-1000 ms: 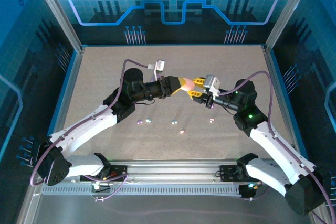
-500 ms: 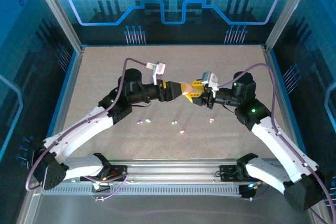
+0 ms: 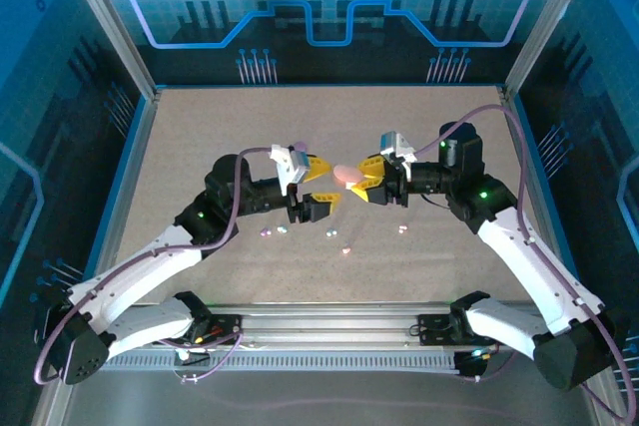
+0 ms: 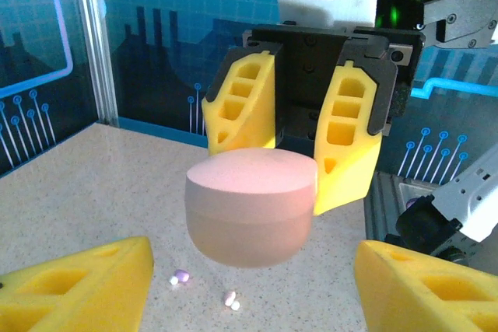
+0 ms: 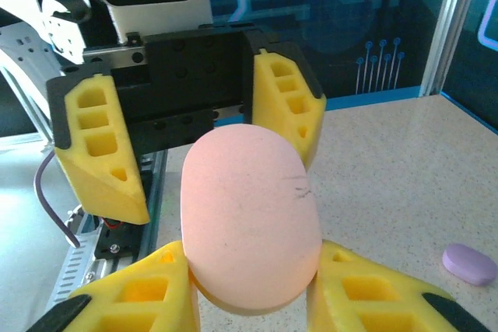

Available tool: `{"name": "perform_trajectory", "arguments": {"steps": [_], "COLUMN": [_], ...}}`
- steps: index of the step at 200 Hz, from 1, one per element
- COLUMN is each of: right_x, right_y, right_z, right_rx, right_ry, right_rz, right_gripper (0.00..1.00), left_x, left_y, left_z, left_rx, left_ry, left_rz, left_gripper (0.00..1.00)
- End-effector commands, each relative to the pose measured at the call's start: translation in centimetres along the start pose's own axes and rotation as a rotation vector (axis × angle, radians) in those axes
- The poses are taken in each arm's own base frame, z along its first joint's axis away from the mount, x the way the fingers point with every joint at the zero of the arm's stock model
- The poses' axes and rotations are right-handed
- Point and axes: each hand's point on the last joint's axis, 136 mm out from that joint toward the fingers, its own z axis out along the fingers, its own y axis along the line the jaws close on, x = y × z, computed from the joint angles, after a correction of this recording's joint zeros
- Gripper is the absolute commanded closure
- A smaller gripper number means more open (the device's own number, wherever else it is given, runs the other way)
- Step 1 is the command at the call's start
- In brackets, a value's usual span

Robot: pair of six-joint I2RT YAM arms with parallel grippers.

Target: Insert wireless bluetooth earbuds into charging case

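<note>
A sec earlier both arms met nose to nose over mid-table w/ the pink case point(image 3: 349, 174) pinched btwn them. By this moment your L gripper point(image 3: 323, 187) had let go and pulled back toward its own side. Its jaws stood apart w/ nothing in them, and there was a clear gap to the case.

Your R gripper point(image 3: 367, 179) had barely shifted and kept the case alone. Its fingers were closed narrow on one end, holding the case up off the table point(image 3: 200, 137). In the L wrist view the case hung roughly level, and the seam round its middle looked closed, so I'd say the lid wasn't open yet.

The earbuds point(image 3: 329, 234) lay loose on the table in a scattered row, below the case and nearer the arm bases, well apart from it. None sat in either gripper, and none in the case as far as I could see. A purple case point(image 5: 469, 263) lay on the table off to the side in the R wrist view.

My read: the handover was done, so R had the case and L was free to open the lid or go down for a bud. Insertion itself hadn't started. One risk: R gripped one end only, so a push on the lid could've twisted the case in the pads.
</note>
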Motion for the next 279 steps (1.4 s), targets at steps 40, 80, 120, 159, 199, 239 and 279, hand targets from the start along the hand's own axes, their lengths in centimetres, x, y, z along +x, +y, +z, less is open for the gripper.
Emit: {"name": "perform_trajectory", "arguments": {"steps": [40,80,120,159,199,239,279], "right_x": [-1.1,-1.0,-0.8,-0.7,-0.5,-0.3,-0.3], "right_y": [0.7,0.8,0.9,1.0,1.0,1.0,1.0], "right_z": [-0.5,-0.4,-0.4,-0.2,-0.2,-0.1,0.0], "right_rx": [-0.025,-0.026,-0.03,-0.032,-0.033,-0.04,-0.039], "right_ry": [-0.021,-0.02,-0.022,-0.023,-0.019,-0.012,-0.013], "right_rz": [-0.048,-0.069,-0.081,-0.088,-0.101,-0.105,-0.111], "right_gripper": [0.66,0.66,0.66,0.66,0.66,0.66,0.66], "left_x": [-1.0,-1.8,-1.9,-1.9,-1.9,-2.0,-2.0], "left_y": [-1.6,-2.0,-1.9,-1.9,-2.0,-2.0,-2.0], "left_z": [0.8,0.9,1.3,1.6,1.7,1.7,1.8], "left_rx": [0.13,0.159,0.165,0.169,0.173,0.173,0.175], "left_ry": [-0.025,-0.053,-0.06,-0.066,-0.068,-0.07,-0.077], "left_rz": [-0.003,-0.034,-0.051,-0.058,-0.062,-0.06,-0.066], "left_gripper": [0.32,0.35,0.37,0.4,0.42,0.44,0.45]}}
